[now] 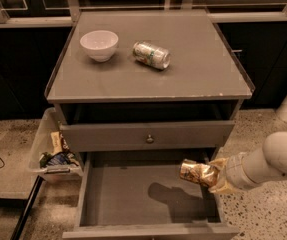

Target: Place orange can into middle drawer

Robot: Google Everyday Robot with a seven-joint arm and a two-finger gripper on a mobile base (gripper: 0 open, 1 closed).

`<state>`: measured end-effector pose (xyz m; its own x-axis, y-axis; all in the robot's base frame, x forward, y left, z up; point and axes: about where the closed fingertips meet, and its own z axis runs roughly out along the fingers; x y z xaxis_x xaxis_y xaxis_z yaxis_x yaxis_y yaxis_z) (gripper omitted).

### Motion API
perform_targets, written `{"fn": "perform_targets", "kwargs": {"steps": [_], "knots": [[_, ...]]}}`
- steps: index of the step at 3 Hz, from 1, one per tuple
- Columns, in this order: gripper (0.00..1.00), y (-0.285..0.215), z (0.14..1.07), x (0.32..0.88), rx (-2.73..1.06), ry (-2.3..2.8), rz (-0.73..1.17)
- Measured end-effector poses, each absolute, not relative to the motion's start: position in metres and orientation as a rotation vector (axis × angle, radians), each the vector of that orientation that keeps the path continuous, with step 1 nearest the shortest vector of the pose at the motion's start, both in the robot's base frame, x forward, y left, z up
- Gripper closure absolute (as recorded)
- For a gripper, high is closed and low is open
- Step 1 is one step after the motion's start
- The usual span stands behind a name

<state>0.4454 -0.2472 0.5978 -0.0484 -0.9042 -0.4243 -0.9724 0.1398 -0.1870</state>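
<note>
The orange can (197,171) is shiny golden-orange with dark patches. It lies sideways in my gripper (210,175), which reaches in from the right on a white arm and is shut on it. The can hangs above the right part of the open middle drawer (133,196), a grey box with a bare floor, and casts a shadow on that floor. The can's far end points left, over the drawer.
A white bowl (99,44) and a silver-and-green can (152,55) on its side sit on the cabinet top (193,79). The drawer front with a round knob (149,139) is shut above. A clear bin of snacks (51,149) stands at the left.
</note>
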Motion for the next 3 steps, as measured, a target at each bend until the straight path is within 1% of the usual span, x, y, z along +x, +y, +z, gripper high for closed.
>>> {"fn": "perform_targets", "kwargs": {"steps": [1, 3], "knots": [[1.00, -0.214, 0.553, 0.458, -1.806, 1.930, 0.240], [1.00, -0.166, 0.462, 0.484, -1.790, 1.839, 0.342]]}}
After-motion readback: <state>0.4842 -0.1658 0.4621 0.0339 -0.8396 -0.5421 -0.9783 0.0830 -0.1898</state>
